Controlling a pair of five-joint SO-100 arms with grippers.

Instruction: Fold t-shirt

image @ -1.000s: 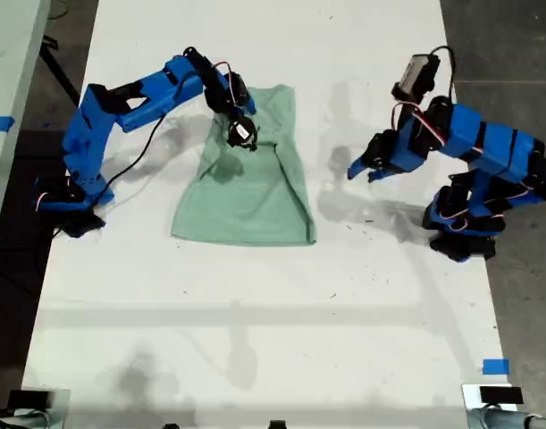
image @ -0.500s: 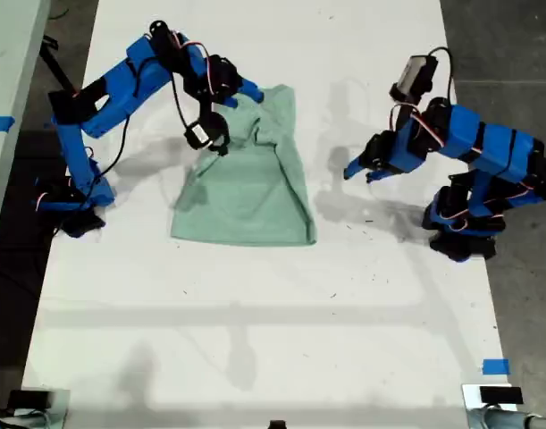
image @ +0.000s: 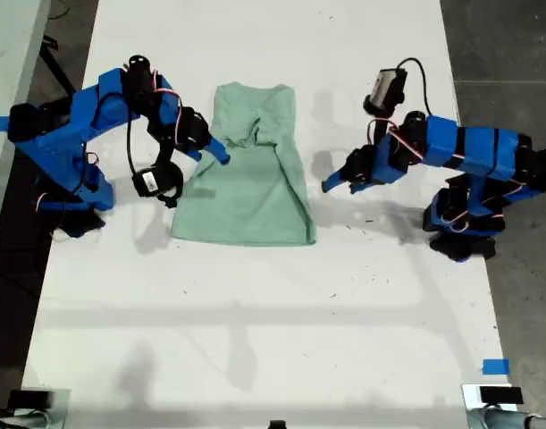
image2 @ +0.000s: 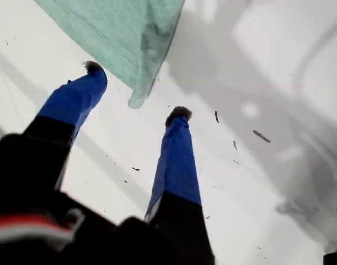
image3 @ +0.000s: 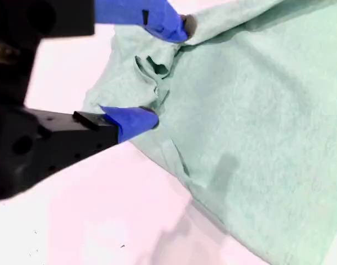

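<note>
The pale mint-green t-shirt [image: 255, 197] lies partly folded on the white table, bunched near its upper middle. My second gripper [image: 217, 154] is at the shirt's edge on the exterior view's left. It is open, and its blue fingers [image3: 140, 118] straddle the wrinkled fabric [image3: 256, 110] without pinching it. My first gripper [image: 331, 183] hovers over bare table just off the shirt's edge on the exterior view's right. Its jaws are open too, and a shirt corner [image2: 118, 27] shows just beyond its fingertips [image2: 179, 113].
The white table [image: 255, 313] stretches toward the exterior view's bottom, with dark floor past both long sides. The arm bases stand at the exterior view's left [image: 71, 210] and right [image: 460, 232]. A blue tape mark [image: 494, 366] sits near the bottom right of the exterior view.
My second gripper pulled shirt fabric out toward the exterior view's left, let go and drew back to the shirt's edge. The shirt's top now lies uncovered. My first gripper moved closer to the shirt.
</note>
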